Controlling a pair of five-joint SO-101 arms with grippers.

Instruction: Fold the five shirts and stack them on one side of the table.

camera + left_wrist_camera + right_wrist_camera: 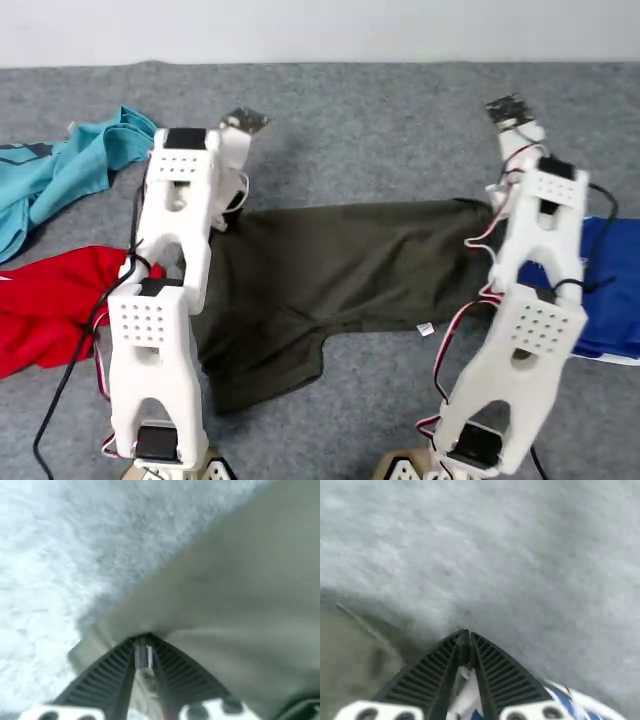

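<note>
- Olive shirt (340, 265) lies spread in the middle of the bench (380, 110); left jaws pinch its edge.
- Right jaws are pressed together, tips on the bench just beside the shirt's opposite edge.
- White tag (425, 328) at the hem (print too small to read).
- Shirts counted: four, namely olive, teal shirt (60, 170), red shirt (50, 300) and blue shirt (610, 280).

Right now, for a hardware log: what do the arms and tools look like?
The left arm and right arm are white plastic with perforated panels, black motors, red, white, black cables. The left tool and right tool are black, ribbed.
</note>
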